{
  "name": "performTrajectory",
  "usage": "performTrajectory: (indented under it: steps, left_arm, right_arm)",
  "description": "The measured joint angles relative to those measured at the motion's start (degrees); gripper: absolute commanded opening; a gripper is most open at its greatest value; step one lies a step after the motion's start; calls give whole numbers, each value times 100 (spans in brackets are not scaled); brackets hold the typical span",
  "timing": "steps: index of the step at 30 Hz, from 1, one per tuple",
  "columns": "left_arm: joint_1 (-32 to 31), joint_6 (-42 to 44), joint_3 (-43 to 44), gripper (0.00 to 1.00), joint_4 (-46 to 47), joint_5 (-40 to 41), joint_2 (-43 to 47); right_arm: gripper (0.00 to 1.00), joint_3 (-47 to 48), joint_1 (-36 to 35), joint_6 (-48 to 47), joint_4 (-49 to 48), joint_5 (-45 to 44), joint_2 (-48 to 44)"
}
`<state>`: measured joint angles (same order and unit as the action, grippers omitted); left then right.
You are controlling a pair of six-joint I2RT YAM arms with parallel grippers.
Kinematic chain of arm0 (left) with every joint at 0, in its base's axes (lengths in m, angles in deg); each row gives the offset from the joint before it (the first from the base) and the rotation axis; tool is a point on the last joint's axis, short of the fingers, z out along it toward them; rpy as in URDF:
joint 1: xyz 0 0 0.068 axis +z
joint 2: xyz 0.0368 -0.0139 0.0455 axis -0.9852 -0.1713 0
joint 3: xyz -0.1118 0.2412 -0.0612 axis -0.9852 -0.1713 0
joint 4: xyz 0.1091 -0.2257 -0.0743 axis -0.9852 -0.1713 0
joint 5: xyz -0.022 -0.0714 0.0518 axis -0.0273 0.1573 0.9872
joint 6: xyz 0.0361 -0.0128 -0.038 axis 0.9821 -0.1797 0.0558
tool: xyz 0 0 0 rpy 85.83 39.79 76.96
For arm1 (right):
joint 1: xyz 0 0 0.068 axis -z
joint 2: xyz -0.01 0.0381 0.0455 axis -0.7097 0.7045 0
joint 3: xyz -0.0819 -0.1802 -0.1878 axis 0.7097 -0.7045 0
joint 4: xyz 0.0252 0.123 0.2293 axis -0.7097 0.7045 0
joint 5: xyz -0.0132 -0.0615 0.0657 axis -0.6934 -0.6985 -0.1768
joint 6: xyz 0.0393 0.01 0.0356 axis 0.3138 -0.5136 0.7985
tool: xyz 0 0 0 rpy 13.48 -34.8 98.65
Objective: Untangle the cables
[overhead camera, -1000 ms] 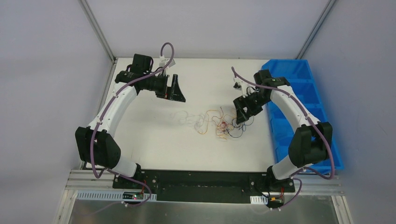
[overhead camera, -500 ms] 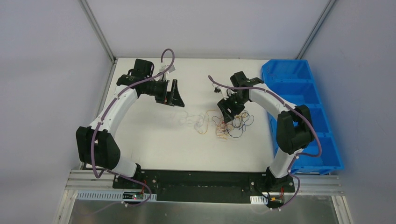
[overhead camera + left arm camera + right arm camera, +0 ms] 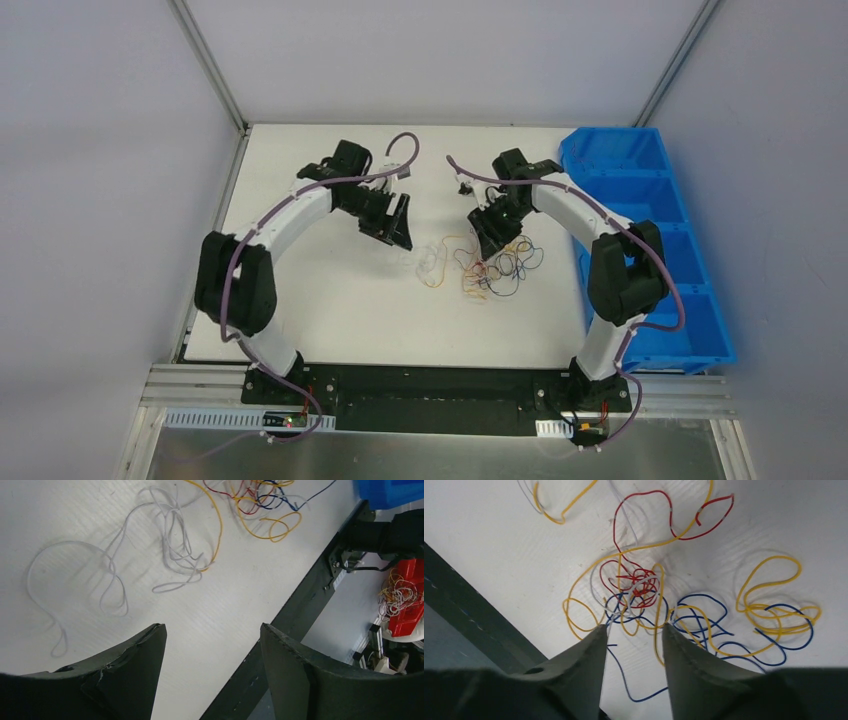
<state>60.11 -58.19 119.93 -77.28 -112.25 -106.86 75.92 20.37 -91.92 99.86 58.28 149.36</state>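
Two arms are on it, and it looks like an early picking-a-strand stage. Left gripper [image 3: 212, 630], farthest from the blue bin [image 3: 655, 135], has its fingers wide and empty over loose white loops [image 3: 170, 555]. The cables [image 3: 490, 265] lie on the table [image 3: 300, 320] just left of the bin. Right gripper [image 3: 634, 627], nearer the bin, has its fingers narrow above the red knot [image 3: 639, 585] — no clear grip. Next, I'd guess: pinch one strand each and pull apart gently.

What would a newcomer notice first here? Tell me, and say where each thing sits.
The cables, a knot of red, yellow, blue and white wire, lie in the middle of the table. The right gripper hangs right over the knot with jaws apart, the left gripper open near the white loops. A blue bin lines the table's right edge.
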Motion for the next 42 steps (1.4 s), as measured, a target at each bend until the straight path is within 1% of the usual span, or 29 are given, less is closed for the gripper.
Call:
performTrajectory:
  steps: [1, 4, 6, 9, 12, 13, 14, 16, 19, 22, 24, 25, 26, 27, 28, 29, 30, 31, 35, 38, 42]
  left_arm:
    - [-31, 7, -9, 72, 74, 31, -223]
    - [-72, 37, -55, 71, 286, 107, -758]
    - [-105, 42, -74, 68, 417, 131, -986]
    - [-221, 13, -83, 60, 695, 127, -1274]
    - [-282, -101, -90, 48, 918, 76, -1519]
    - [-289, -155, -103, 46, 990, 35, -1591]
    - [-293, -199, -136, 48, 1051, -52, -1637]
    - [-293, -269, -249, 58, 1156, -227, -1652]
    - [-295, -334, -487, 64, 1272, -531, -1578]
    - [-343, -374, -763, 73, 1307, -750, -1416]
    - [-424, -396, -942, 74, 1355, -826, -1290]
    - [-474, -400, -1014, 70, 1412, -828, -1241]
    - [-520, -417, -1073, 59, 1491, -828, -1215]
    - [-555, -442, -1104, 52, 1572, -824, -1209]
    - [-588, -483, -1115, 33, 1657, -824, -1213]
    - [-597, -518, -1115, 19, 1735, -826, -1220]
    - [-623, -551, -1113, 8, 1829, -833, -1220]
    - [-627, -605, -1110, 0, 1884, -837, -1220]
    - [-621, -640, -1121, 0, 1998, -846, -1014]
    - [-614, -734, -1196, 0, 1980, -839, -221]
    - [-616, -807, -1163, 0, 2026, -946, 1241]
  right_arm:
    - [55, 22, 0, 46, 13, 24, -35]
    - [56, 83, 0, 157, 66, 96, -201]
    - [57, 136, 0, 245, 98, 175, -345]
    - [58, 254, 0, 378, 122, 291, -518]
    - [60, 306, 0, 531, 76, 391, -662]
    - [60, 306, 0, 584, 55, 413, -710]
    - [60, 306, 2, 634, 24, 442, -750]
    - [61, 299, 11, 741, -90, 487, -813]
    - [62, 238, 11, 903, -334, 522, -885]
    - [63, 164, 11, 1078, -579, 546, -931]
    - [64, 133, 11, 1191, -706, 549, -944]
    - [64, 133, 11, 1226, -741, 549, -946]
    - [63, 133, 11, 1283, -793, 546, -946]
    - [63, 131, 11, 1318, -828, 546, -949]
    - [64, 129, 11, 1349, -859, 546, -955]
    - [63, 107, 11, 1375, -903, 546, -970]
    - [64, 61, 11, 1414, -938, 546, -1003]
    - [64, 0, 11, 1445, -957, 546, -1054]
    - [79, -326, 11, 1567, -1167, 546, -1390]
    - [88, -730, -22, 1690, -1593, 573, -1814]
    - [94, -1399, -330, 1851, -2485, 627, -2463]
